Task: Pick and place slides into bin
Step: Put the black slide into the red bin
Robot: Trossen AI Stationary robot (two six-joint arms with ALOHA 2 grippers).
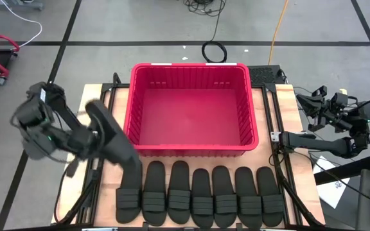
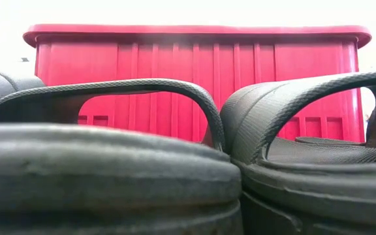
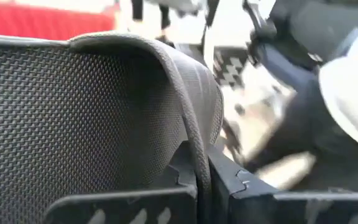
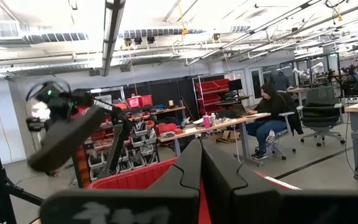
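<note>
My left gripper (image 1: pixel 97 138) is shut on one black slide (image 1: pixel 113 136), which it holds in the air left of the red bin (image 1: pixel 191 149). This slide also shows in the right wrist view (image 4: pixel 67 140). Several more black slides (image 1: pixel 201 196) lie side by side on their soles in a row along the table's near edge, in front of the bin. In the low view two of them (image 2: pixel 109 170) fill the foreground with the bin's wall (image 2: pixel 194 72) behind. My right gripper (image 1: pixel 285 137) is shut and empty at the table's right edge, right of the bin; it also shows in its own wrist view (image 4: pixel 201 177). My left gripper pinches the slide's strap, at its curved edge (image 3: pixel 194 155), between its two fingers (image 3: pixel 166 202). The fingers come from the table's left side. The slide is lifted clear of the table and tilted, with its length slanting from far left to near right.
Dark rails (image 1: pixel 276 128) run along both sides of the bin on the wooden table top (image 1: pixel 98 93). Cables (image 1: pixel 214 51) lie on the floor beyond the far edge. A person sits at a desk (image 4: pixel 269 115) far off in the room.
</note>
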